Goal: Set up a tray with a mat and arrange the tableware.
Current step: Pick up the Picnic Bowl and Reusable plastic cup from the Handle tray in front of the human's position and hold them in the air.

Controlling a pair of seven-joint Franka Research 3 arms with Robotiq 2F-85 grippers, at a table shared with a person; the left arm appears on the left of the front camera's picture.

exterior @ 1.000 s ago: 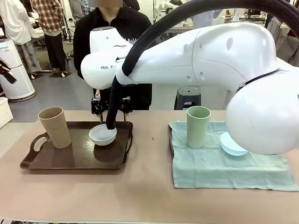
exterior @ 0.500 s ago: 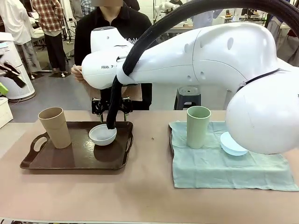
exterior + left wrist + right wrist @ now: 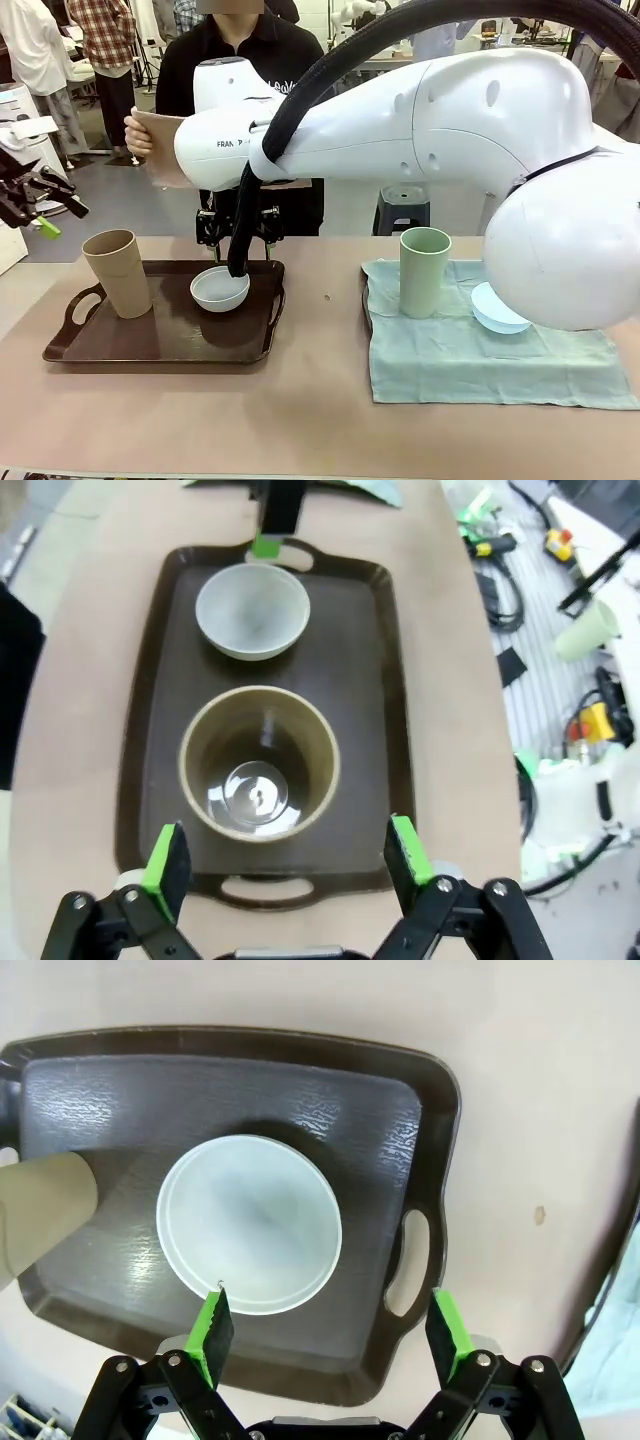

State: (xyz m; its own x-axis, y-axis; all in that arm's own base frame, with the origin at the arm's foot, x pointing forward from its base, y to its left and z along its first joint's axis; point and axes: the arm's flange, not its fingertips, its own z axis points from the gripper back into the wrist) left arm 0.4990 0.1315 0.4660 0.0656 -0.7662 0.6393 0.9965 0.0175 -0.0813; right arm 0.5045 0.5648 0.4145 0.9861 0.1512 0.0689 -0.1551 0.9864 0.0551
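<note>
Right gripper (image 3: 330,1322) spread above white bowl (image 3: 249,1224) on brown tray (image 3: 330,1110); left gripper (image 3: 287,852) spread over beige tumbler (image 3: 259,763).

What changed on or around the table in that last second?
The person's hand rose, lifting a tan flat sheet behind the right arm. The left arm drifted further into the front view. Both sets of jaws stayed open; white bowl, beige tumbler and tray stayed put.

- Front view looked across the brown tray (image 3: 170,338) from the robot's side, farthest off.
- Left wrist view looked straight down on the whole tray.
- Right wrist view looked down from nearer; all three shared the tray.
</note>
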